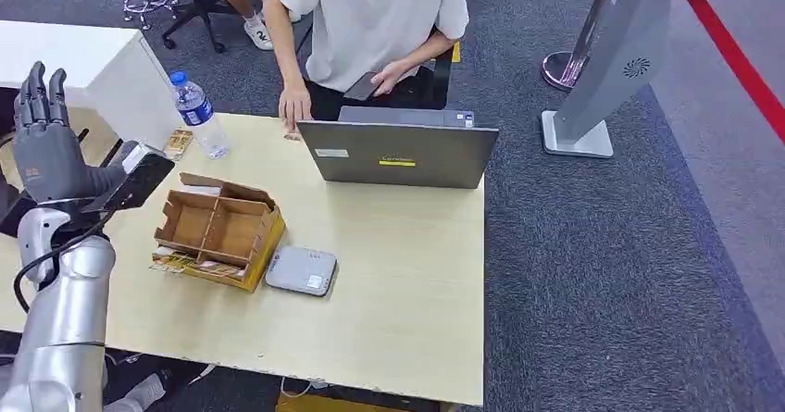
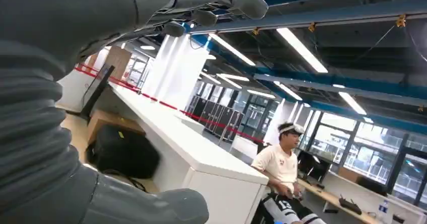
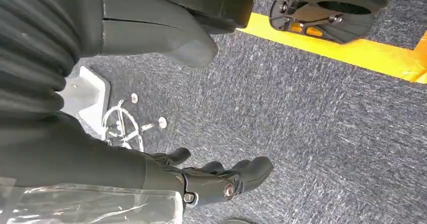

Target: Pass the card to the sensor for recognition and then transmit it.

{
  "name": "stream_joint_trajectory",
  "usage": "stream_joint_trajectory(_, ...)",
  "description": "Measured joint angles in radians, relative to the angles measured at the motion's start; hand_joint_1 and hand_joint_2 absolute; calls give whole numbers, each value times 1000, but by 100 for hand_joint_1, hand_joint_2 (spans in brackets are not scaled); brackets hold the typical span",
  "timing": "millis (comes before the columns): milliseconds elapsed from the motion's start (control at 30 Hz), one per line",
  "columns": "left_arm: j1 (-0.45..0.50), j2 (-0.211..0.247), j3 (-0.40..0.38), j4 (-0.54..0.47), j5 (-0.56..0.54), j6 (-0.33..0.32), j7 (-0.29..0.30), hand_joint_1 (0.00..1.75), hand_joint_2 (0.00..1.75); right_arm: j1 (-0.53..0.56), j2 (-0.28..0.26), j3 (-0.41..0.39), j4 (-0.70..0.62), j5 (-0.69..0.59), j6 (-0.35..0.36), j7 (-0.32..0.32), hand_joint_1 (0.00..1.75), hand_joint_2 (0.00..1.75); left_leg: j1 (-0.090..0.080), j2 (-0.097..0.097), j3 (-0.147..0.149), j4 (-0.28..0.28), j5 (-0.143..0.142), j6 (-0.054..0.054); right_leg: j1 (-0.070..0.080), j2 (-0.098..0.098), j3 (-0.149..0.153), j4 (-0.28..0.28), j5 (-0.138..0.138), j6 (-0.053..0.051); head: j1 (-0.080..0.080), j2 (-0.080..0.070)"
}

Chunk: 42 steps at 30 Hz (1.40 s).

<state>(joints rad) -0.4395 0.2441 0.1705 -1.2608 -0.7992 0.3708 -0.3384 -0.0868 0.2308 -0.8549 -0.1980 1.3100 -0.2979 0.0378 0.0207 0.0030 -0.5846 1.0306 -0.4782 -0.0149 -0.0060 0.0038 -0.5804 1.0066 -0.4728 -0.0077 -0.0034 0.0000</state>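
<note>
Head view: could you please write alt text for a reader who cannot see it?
The robot's left hand is raised, fingers up, beside a wooden table. On the table are a cardboard divider box, a grey sensor, a water bottle and a laptop. A person sits behind the laptop.

Silver left arm (image 1: 65,319), black cable, dark grey fingers (image 1: 42,97).
</note>
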Motion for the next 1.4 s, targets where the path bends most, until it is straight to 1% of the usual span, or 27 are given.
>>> stream_joint_trajectory(500,-13,0,-13,21,-11,-15,19,0,175,-1,0,0,0,0,1,4,0,175,0,0,0,0,0,0,0,0,0,0,0,0,0,0)
stream_joint_trajectory(533,-15,0,-15,23,-12,-15,21,3,175,-1,0,0,0,0,1,4,0,175,0,0,0,0,0,0,0,0,0,0,0,0,0,0)
stream_joint_trajectory(567,-16,0,-18,24,-12,-16,22,99,175,-1,0,0,0,0,1,4,0,175,0,0,0,0,0,0,0,0,0,0,0,0,0,0)
stream_joint_trajectory(600,-16,0,-18,25,-13,-16,22,175,175,-1,0,0,0,0,1,5,0,175,0,0,0,0,0,0,0,0,0,0,0,0,-1,0)
stream_joint_trajectory(1300,-16,-1,-37,29,-17,-35,19,175,175,-1,0,0,0,0,3,7,0,175,0,0,0,0,0,0,0,0,0,0,0,0,0,0)
stream_joint_trajectory(1400,-13,-4,-49,29,11,-74,8,175,175,-1,0,0,0,0,3,8,0,175,0,0,0,0,0,0,0,0,0,0,0,0,0,0)
